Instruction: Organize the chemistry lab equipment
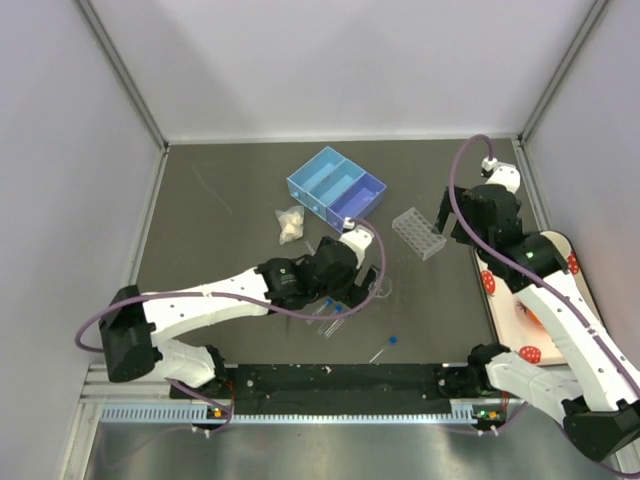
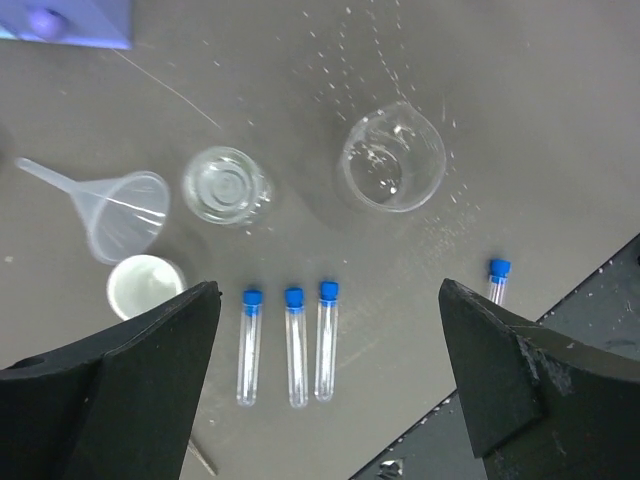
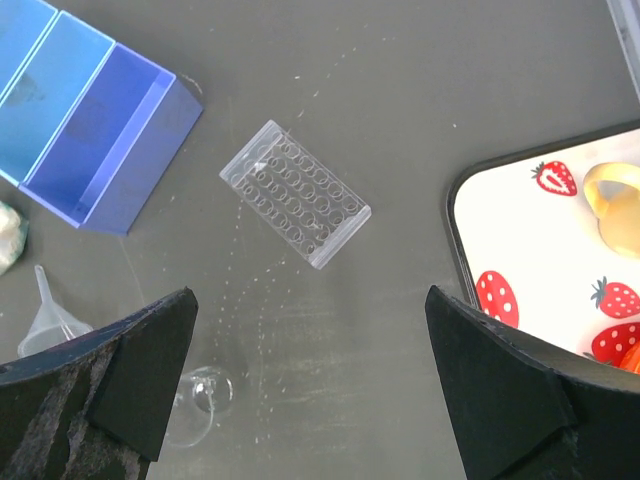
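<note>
Three blue-capped test tubes (image 2: 295, 345) lie side by side on the dark table, directly below my left gripper (image 2: 328, 295), which hangs open above them with nothing in it. Beyond them stand a clear funnel (image 2: 120, 205), two small clear beakers (image 2: 228, 185) (image 2: 392, 160) and a white round dish (image 2: 145, 285). A fourth blue-capped test tube lies apart to the right. My right gripper (image 3: 310, 300) is open and empty above bare table, just short of the clear holed tube rack (image 3: 296, 193). In the top view the left gripper (image 1: 350, 290) is mid-table and the right gripper (image 1: 445, 215) is beside the rack (image 1: 418, 232).
A blue compartment box (image 1: 336, 187) sits at the back centre, with a crumpled white lump (image 1: 290, 223) to its left. The strawberry-patterned tray (image 3: 520, 230) holding a yellow mug (image 3: 615, 205) lies along the right side. Grey walls enclose the table.
</note>
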Controlling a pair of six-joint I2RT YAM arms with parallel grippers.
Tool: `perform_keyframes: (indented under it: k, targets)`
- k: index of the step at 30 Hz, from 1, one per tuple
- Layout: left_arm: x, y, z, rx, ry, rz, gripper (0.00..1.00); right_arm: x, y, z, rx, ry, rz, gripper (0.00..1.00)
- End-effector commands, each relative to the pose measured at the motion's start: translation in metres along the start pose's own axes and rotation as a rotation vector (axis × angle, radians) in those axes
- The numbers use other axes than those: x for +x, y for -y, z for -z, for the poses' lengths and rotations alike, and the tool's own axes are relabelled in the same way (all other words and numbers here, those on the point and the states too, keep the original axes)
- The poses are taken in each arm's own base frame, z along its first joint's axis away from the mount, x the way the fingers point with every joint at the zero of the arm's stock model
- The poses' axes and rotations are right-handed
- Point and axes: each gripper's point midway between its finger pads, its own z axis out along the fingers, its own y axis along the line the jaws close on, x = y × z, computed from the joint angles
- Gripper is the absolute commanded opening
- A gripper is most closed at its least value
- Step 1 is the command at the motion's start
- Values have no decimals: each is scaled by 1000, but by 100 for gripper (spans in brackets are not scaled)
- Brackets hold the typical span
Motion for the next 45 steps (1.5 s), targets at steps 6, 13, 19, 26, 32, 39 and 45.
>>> perform_keyframes:
  k: [6, 13, 19, 26, 32, 39, 45]
  targets:
    - [46, 60, -28, 113, -85, 38, 87, 2, -14, -3, -83, 4, 21, 99]
    - [73, 96, -35, 171, -144, 2, 84, 7, -15, -8, -84, -9, 30, 99]
    - [95, 114, -40, 217, -180, -23, 82, 9, -16, -9, -90, -16, 37, 99]
    - [113, 124, -51, 251, -210, -54, 76, 11, -16, -9, -93, -21, 41, 99]
    - [122, 124, -57, 244, -232, -69, 71, 11, -16, -10, -93, -22, 43, 99]
    - [136, 129, -56, 257, -261, -89, 65, 12, -17, -11, -91, -24, 46, 99]
    - [149, 134, -56, 262, -285, -116, 61, 14, -17, -13, -92, -30, 46, 99]
